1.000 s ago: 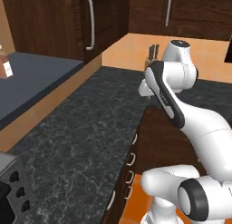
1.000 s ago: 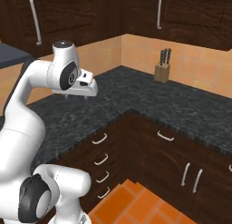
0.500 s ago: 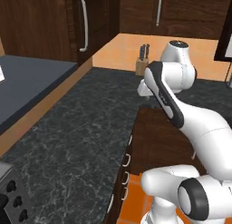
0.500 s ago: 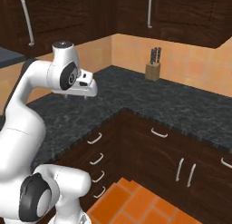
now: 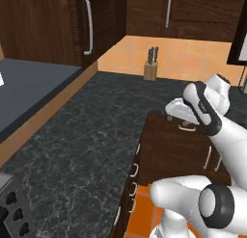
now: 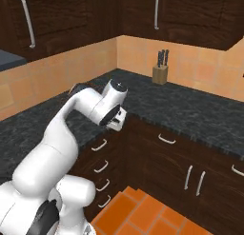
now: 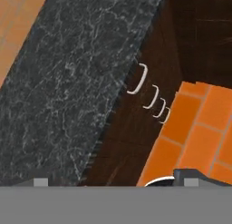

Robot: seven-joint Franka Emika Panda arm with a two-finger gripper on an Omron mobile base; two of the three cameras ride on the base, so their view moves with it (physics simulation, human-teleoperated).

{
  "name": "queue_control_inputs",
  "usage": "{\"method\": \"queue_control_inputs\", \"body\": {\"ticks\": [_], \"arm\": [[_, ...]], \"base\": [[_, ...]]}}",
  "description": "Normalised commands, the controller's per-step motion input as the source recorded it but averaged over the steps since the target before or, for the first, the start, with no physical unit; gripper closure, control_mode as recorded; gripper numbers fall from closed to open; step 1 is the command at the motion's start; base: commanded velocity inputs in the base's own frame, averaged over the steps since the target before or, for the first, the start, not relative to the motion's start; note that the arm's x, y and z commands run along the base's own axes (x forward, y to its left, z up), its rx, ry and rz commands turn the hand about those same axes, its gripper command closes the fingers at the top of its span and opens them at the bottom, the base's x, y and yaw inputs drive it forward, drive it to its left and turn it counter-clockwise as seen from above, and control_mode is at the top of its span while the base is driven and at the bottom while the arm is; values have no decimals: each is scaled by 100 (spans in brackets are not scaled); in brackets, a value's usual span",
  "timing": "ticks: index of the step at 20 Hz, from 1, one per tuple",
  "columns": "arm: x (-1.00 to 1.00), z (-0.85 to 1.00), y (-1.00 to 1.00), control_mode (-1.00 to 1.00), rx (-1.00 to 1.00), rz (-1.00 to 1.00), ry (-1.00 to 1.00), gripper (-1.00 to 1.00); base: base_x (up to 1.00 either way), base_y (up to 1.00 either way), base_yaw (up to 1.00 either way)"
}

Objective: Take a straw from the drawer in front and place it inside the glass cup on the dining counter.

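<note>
My gripper is open, its two dark fingertips wide apart with nothing between them. It hangs just past the edge of the black speckled counter and looks down along a stack of dark brown drawer fronts with small curved silver handles. All of these drawers are shut. From the right base view the hand sits at the counter's inner corner, above the drawer stack. The left base view has the hand over a drawer front. The straw and the glass cup are out of view.
A wooden knife block stands on the black counter against the tiled wall. Tall dark cabinet doors with long handles rise behind. A grey appliance with knobs sits at the near left. Orange floor tiles lie below.
Both base views have shifted a little, so the camera has moved. The arm has lowered from above the counter to its edge. The gripper stays open.
</note>
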Motion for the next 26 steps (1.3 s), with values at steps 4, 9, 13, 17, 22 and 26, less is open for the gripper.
{"method": "queue_control_inputs", "body": {"ticks": [4, 9, 13, 17, 22, 26], "arm": [[58, -100, -35, -100, 55, 1, 17, -100], [83, -96, -1, -100, 35, 0, 7, -100], [26, -61, -2, -100, 7, 6, 22, -100], [70, -65, 11, -100, 3, 0, 14, -100], [76, -58, 14, -100, 0, 0, 5, -100], [27, -52, 7, -100, 0, 1, -11, -100]], "base": [[0, 0, 0], [0, 0, 0], [0, 0, 0], [0, 0, 0], [0, 0, 0], [0, 0, 0]]}}
